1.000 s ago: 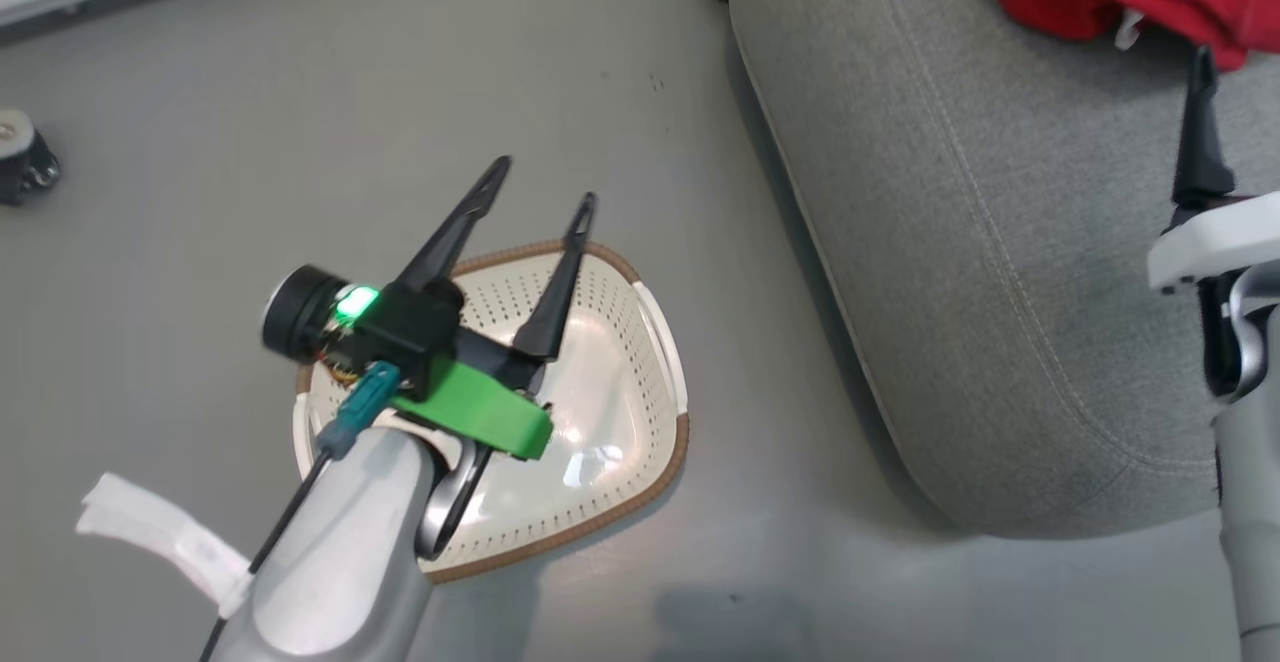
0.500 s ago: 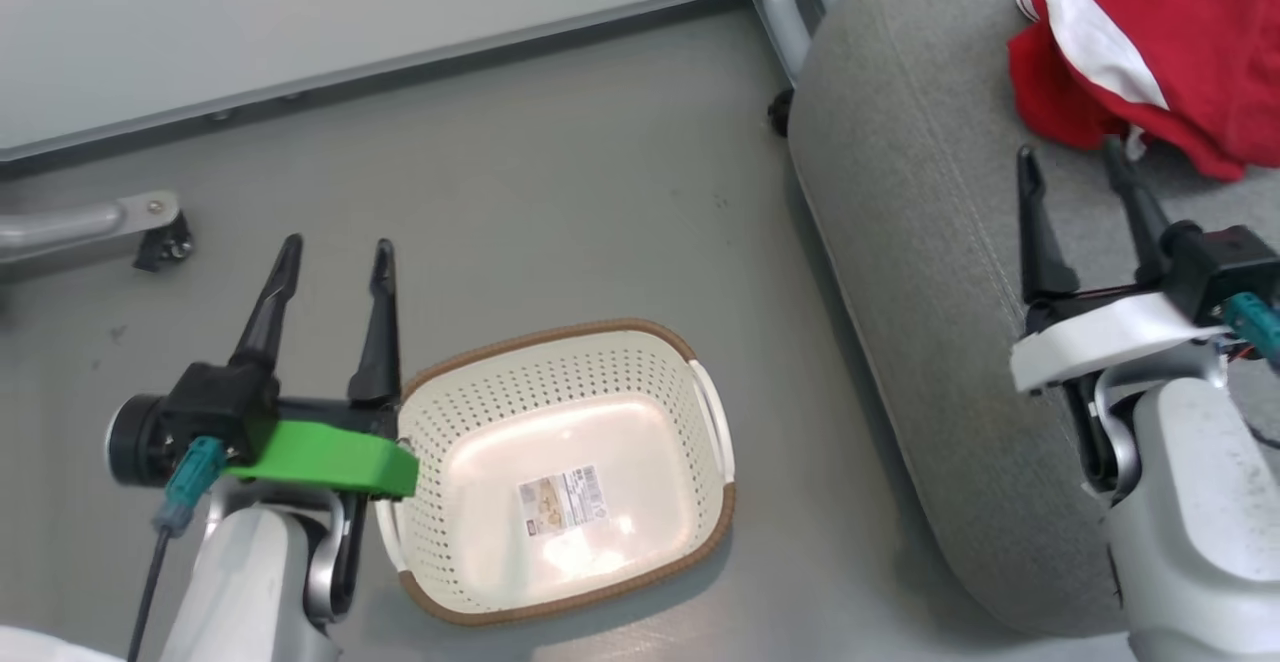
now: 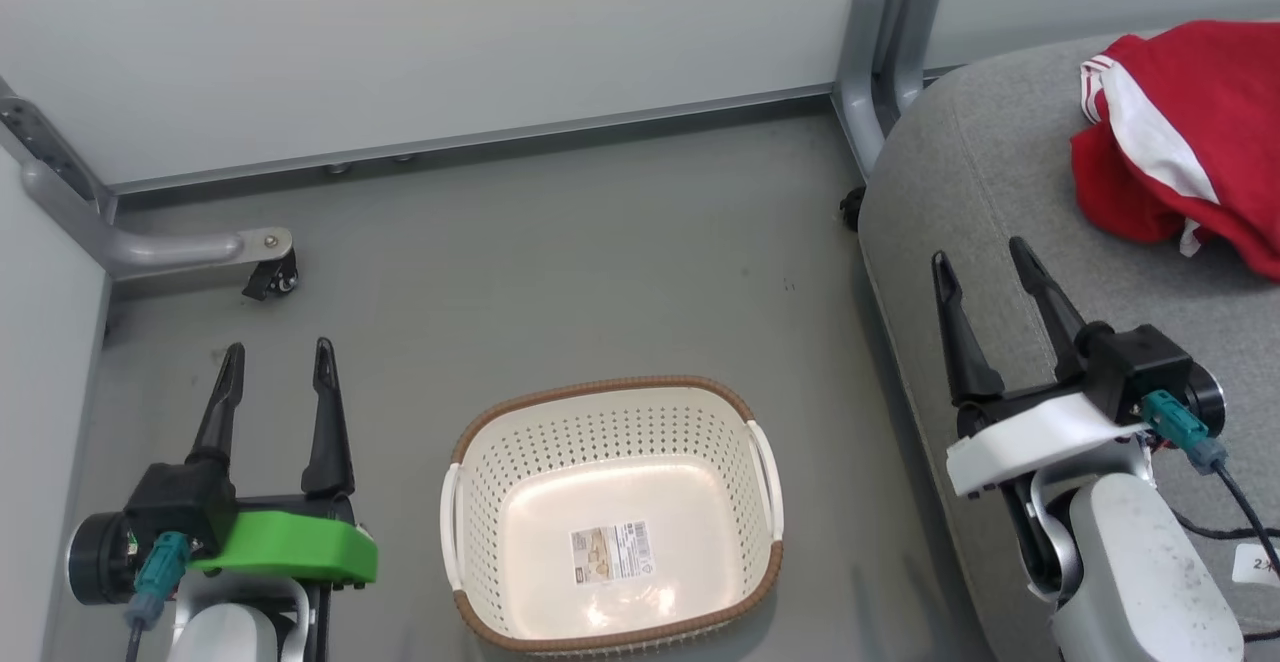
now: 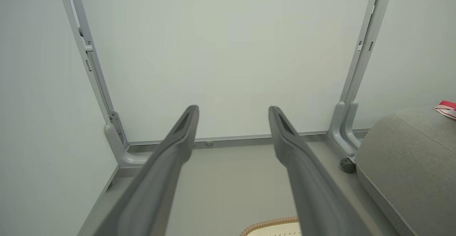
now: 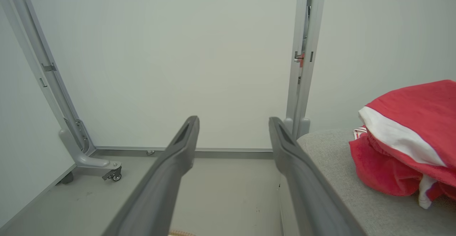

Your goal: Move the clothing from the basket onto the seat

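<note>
- While the head camera is lifting, so that the whole picture is shifting and the wall (image 3: pixel 450 32) is coming into the upper part of the frame, the left arm is also pulling away. A second ago it was hanging over the basket (image 3: pixel 600 384); now the left jaws are sitting at the lower left, beside the basket and apart from it.
- The left jaws are standing wide apart with nothing between the fingers (image 3: pixel 325 412), which are pointing up the frame over bare floor (image 3: pixel 550 242).
- The right jaws are likewise gaping and gripping nothing. They are coming fully into the lower right of the frame and hovering over the near edge of the seat (image 3: pixel 1000 192).
- The clothing (image 3: pixel 1190 132) is lying in a crumpled red heap on the seat at the upper right, well apart from both arms. In the right wrist view it is resting at the right edge, white stripe showing.
- The basket is sitting at the lower middle of the frame, showing nothing inside but its label sticker (image 3: pixel 610 552).
- Judging from this, the transfer is looking finished, and both arms seem to be settling back into their rest pose.
</note>
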You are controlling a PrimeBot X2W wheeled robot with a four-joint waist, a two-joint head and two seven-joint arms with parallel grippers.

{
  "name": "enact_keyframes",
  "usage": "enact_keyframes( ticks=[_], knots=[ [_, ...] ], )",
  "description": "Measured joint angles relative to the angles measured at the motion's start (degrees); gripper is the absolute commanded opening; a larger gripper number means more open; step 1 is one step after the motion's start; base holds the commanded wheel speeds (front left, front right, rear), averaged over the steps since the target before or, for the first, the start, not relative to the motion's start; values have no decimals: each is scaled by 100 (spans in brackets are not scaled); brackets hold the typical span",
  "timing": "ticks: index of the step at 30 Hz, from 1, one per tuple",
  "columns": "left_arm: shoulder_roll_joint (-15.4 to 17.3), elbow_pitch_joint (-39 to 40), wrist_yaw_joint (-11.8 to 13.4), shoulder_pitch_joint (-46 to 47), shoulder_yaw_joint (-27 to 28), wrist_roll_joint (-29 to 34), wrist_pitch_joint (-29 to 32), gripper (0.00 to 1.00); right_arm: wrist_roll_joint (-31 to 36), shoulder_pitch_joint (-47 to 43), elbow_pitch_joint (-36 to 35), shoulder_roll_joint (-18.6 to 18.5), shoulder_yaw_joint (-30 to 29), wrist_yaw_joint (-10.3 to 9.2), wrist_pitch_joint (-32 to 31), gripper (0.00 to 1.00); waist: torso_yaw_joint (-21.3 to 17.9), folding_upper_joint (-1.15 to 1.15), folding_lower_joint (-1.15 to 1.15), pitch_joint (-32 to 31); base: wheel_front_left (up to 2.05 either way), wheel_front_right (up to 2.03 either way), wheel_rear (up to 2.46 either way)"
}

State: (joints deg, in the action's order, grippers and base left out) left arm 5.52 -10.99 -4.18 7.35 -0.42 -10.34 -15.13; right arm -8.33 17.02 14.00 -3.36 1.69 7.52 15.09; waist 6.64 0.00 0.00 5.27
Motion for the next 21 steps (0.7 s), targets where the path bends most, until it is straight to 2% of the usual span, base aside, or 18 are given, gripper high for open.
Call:
enact_keyframes(
  ticks=[9, 21],
  knots=[
    [-129, 62, -84, -301, -22, 115, 1, 100, 68, -750, -338, 42, 43, 0, 0, 100, 198, 0, 0, -355, 0, 0, 0],
    [-201, 49, -144, -481, -76, 143, 0, 100, -122, -1416, -662, 52, 80, 0, 0, 100, 218, 0, 0, -555, 0, 0, 0]
  ],
)
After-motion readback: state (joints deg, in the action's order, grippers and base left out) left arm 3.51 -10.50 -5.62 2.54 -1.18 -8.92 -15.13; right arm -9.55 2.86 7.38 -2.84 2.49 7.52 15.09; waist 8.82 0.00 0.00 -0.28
